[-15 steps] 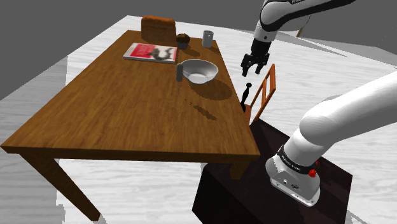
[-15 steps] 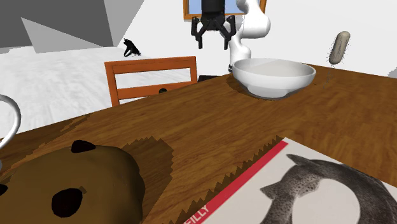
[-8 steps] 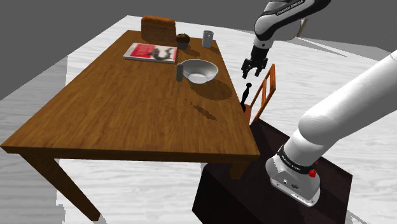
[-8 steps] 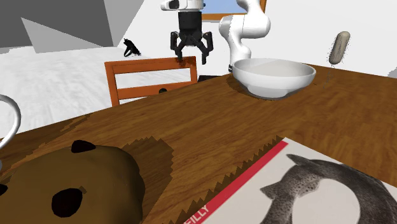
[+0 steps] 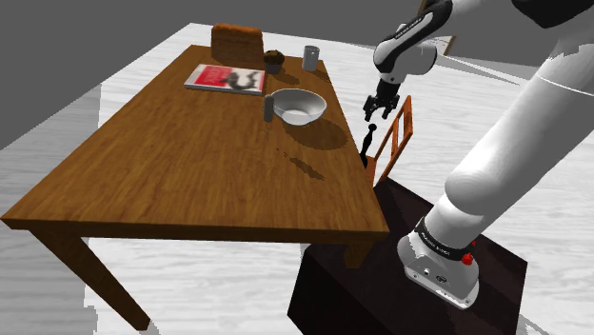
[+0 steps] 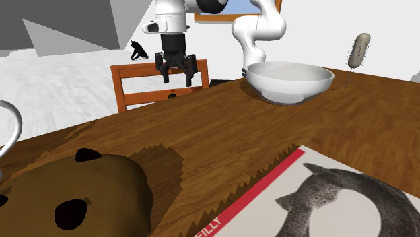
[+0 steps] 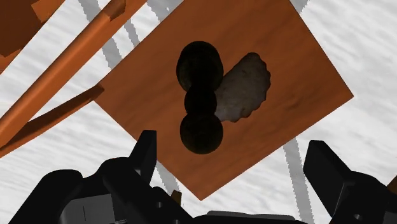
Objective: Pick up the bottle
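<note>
- Over the last second your pincer (image 5: 373,108) has swung away from the counter (image 5: 190,162) and dropped toward the chair (image 5: 398,133). In the second exterior view it was high and off to the side of the chair's back; now it overlaps the chair's top rail.
- The bottle (image 7: 200,95) is dark and upright, and it stands on the chair's seat (image 7: 292,83), not on the counter. The wrist view looks almost straight down on its cap, with bare seat all round it.
- The fingers (image 7: 144,153) are spread wide and touch nothing. The pincer is above the chair seat and clear of the bottle.
- The travel to the chair looks finished, and you are now in the lining-up step. Nothing of the grasp itself is done yet.
- The bottle sits nearer one finger than the other, so I judge you need a small sideways correction over the chair seat before going down.
- Lower until the fingers straddle the neck or body, then close and lift straight up off the chair.
- The chair's back and rails are close beside your path. The bottle looks slim and tall, so a glancing touch could topple it onto the seat.
- The white bowl (image 5: 299,106) on the counter is well away from the chair and should not interfere.
</note>
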### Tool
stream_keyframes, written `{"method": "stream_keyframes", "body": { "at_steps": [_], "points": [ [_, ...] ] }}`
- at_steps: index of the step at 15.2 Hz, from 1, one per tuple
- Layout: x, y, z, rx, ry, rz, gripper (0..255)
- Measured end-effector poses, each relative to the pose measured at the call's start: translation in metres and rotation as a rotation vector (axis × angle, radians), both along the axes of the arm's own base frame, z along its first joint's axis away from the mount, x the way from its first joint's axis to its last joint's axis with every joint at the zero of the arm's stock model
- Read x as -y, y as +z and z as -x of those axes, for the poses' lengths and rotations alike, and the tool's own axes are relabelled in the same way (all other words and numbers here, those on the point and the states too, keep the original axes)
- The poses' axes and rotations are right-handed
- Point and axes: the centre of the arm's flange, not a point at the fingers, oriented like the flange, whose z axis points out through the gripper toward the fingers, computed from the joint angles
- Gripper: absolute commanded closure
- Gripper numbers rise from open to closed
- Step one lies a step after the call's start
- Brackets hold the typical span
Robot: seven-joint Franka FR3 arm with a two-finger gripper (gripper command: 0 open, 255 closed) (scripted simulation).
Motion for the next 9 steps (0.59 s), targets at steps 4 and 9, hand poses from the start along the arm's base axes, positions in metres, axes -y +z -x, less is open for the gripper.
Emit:
{"method": "stream_keyframes", "body": {
  "at_steps": [4, 9],
  "points": [
    [0.019, -0.023, -0.005, 0.004, -0.011, 0.003, 0],
    [0.020, -0.048, -0.007, 0.004, -0.011, 0.004, 0]
  ]
}}
